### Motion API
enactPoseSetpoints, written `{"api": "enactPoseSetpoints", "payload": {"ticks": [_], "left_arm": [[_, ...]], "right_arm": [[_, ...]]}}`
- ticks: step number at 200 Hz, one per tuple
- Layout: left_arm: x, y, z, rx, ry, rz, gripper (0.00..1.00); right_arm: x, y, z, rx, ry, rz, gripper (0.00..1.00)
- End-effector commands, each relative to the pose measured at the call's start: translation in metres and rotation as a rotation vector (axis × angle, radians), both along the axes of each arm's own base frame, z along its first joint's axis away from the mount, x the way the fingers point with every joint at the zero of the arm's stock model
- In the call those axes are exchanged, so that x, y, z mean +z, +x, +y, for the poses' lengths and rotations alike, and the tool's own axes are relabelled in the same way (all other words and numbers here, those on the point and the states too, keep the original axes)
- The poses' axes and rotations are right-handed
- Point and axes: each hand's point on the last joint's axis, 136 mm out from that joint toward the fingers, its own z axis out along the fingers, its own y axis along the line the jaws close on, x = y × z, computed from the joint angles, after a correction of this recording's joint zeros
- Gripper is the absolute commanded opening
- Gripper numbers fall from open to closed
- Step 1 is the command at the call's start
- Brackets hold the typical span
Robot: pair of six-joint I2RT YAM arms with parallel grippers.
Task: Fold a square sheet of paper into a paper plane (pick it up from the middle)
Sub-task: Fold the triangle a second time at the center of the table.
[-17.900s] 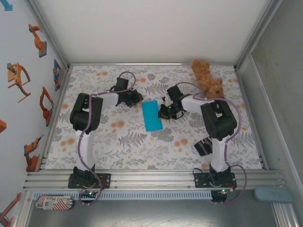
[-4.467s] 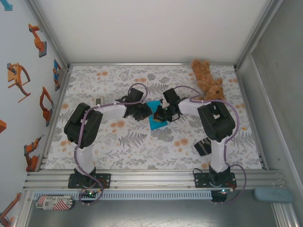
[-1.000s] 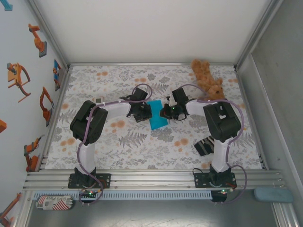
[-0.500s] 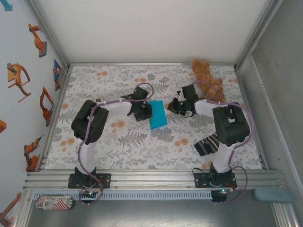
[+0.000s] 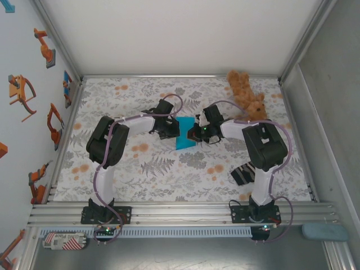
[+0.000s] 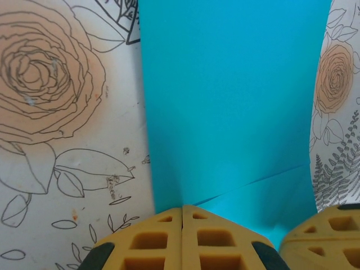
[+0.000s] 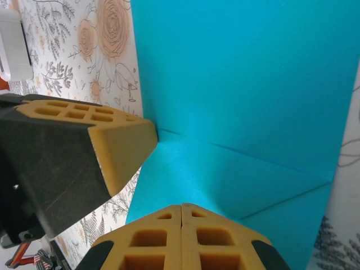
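Note:
The square sheet of paper (image 5: 185,138) lies on the floral table as a bright cyan folded strip, with diagonal creases of a turned-in flap at its near end (image 6: 225,101) (image 7: 242,79). My left gripper (image 5: 176,132) is shut, its yellow fingertips (image 6: 181,209) pressed down at the paper's left edge beside the flap crease. On the same flap from the right side rests my right gripper (image 5: 192,135), also shut (image 7: 181,206). Neither pair of jaws has paper between them. The left gripper's fingers (image 7: 112,140) show a short way from the right one's tips.
A brown teddy bear (image 5: 247,93) lies at the back right corner. A dark striped cloth (image 5: 243,173) lies by the right arm's base. Aluminium rails and walls (image 5: 169,211) enclose the floral tabletop (image 5: 140,169).
The right gripper, which had pulled away to the right half a second ago, has come back onto the paper's right side. The left gripper stays at the left edge.

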Motion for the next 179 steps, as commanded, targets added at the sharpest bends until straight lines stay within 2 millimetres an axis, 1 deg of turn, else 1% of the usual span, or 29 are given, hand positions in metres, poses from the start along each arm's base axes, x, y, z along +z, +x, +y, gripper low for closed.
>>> {"api": "enactPoseSetpoints", "payload": {"ticks": [1,43,68,86,96,109,133,140,148,164,179], "left_arm": [[-0.042,-0.021,0.024,-0.028,0.124,0.091,0.00],[-0.042,-0.020,0.022,-0.025,0.117,0.095,0.00],[-0.038,-0.018,0.021,-0.021,0.109,0.092,0.00],[-0.030,-0.015,0.019,-0.017,0.099,0.082,0.00],[-0.021,-0.012,0.016,-0.015,0.087,0.071,0.00],[-0.007,-0.006,0.016,0.002,0.091,0.046,0.03],[0.041,0.007,0.013,0.050,0.038,-0.054,0.11],[0.053,0.008,0.009,0.061,0.009,-0.067,0.13],[0.062,0.007,0.004,0.068,-0.029,-0.070,0.15],[0.068,-0.001,-0.004,0.091,-0.104,-0.046,0.16],[0.062,-0.011,-0.011,0.119,-0.159,-0.005,0.16]], "right_arm": [[0.005,0.007,0.010,0.034,0.020,-0.009,0.00],[-0.013,0.004,0.009,0.035,-0.008,0.030,0.00],[-0.027,0.001,-0.001,0.016,-0.074,0.040,0.00],[-0.038,-0.003,-0.009,0.002,-0.123,0.056,0.00],[-0.043,-0.005,-0.012,-0.001,-0.135,0.066,0.00],[-0.050,-0.009,-0.015,-0.006,-0.154,0.084,0.00],[-0.057,-0.014,-0.020,-0.012,-0.176,0.105,0.00],[-0.058,-0.015,-0.021,-0.013,-0.180,0.110,0.00],[-0.059,-0.016,-0.020,-0.012,-0.180,0.116,0.00],[-0.061,-0.017,-0.021,-0.011,-0.185,0.124,0.00],[-0.063,-0.019,-0.022,-0.014,-0.188,0.132,0.00]]}}
